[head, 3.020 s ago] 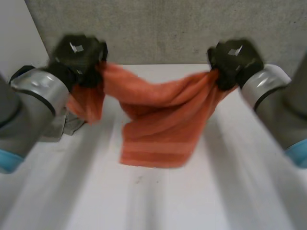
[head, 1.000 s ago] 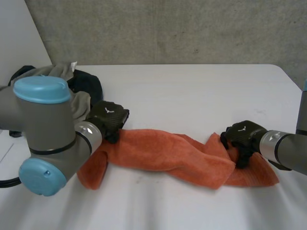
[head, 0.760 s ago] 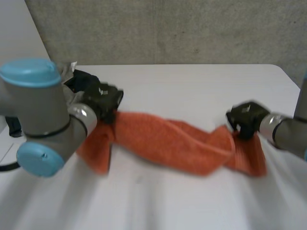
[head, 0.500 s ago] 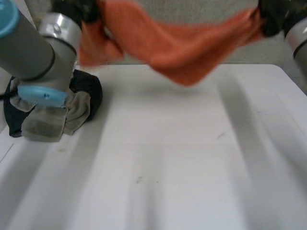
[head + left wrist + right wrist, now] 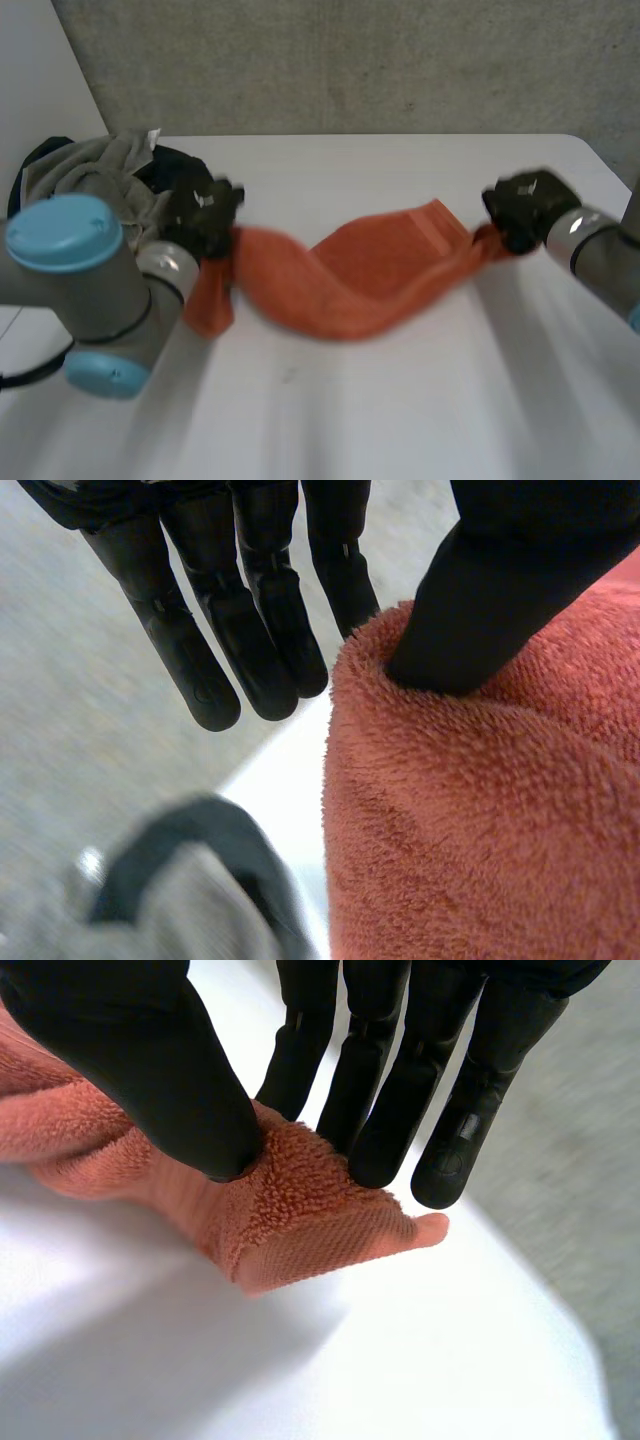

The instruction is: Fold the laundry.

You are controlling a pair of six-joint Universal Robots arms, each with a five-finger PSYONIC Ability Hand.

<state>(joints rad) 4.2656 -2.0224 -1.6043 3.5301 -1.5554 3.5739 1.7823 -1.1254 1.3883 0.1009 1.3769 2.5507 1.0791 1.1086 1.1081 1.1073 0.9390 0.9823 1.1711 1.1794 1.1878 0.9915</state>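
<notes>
Orange towel (image 5: 365, 280) ends pinched: left hand (image 5: 500, 590), right hand (image 5: 150, 1070) (wrist views).

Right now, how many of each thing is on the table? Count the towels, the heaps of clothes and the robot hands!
orange towel: 1
heap of grey and dark clothes: 1
robot hands: 2, the left hand and the right hand, each pinching one end of the towel
Total: 4

Clothes pile (image 5: 95, 162): near side hidden behind left arm (image 5: 105, 300). Orange towel (image 5: 370, 275): corner hidden under left robot hand (image 5: 205, 215).
</notes>
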